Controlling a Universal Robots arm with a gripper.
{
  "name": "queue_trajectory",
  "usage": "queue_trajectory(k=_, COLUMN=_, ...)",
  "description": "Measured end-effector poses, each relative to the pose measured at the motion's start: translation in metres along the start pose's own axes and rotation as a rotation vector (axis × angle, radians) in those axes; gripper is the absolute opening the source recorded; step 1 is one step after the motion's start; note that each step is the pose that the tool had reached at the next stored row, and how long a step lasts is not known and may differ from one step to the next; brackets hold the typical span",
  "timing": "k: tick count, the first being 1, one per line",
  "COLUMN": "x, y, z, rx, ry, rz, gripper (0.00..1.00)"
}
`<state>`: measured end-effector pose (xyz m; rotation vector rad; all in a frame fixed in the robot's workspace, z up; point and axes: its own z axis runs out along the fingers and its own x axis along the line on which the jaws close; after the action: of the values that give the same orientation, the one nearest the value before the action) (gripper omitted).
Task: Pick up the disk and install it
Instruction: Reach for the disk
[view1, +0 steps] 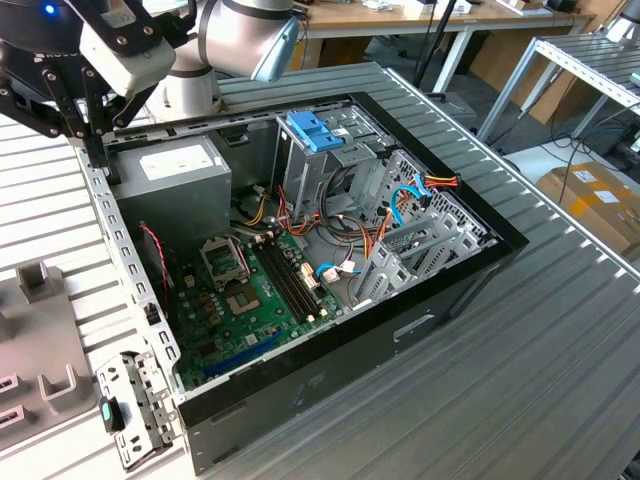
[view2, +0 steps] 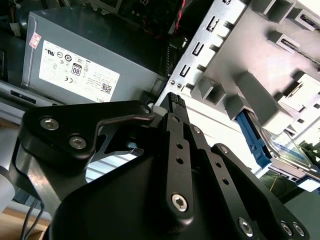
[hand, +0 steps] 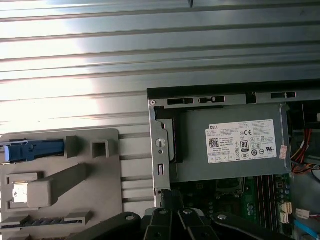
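- Your gripper (view1: 97, 150) hangs closed and empty at the exterior view's upper left, over the computer case's (view1: 330, 380) rear corner.
- The disk (hand: 34, 149) stands in the grey holder (view1: 35, 360), lower left there, well apart from the gripper.
- Its long axis appears to point towards the case.

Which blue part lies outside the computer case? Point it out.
The disk, showing its blue side rail, slotted in the grey fixture beside the case. The light-blue latch and blue cables sit inside the case.
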<state>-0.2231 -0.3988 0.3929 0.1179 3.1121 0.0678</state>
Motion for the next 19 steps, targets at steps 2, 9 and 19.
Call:
queue_trajectory(k=2, x=0.0, y=0.0, z=0.0, rx=0.0, ry=-0.0001, rz=0.0, gripper=0.11)
queue_trajectory(k=9, x=0.0026, y=-0.0002, z=0.0, rx=0.0, ry=0.0, rz=0.0, gripper=0.11)
queue_trajectory(k=19, x=0.0131, y=-0.001, z=-0.0002, rx=0.0, ry=-0.0001, rz=0.0, gripper=0.11)
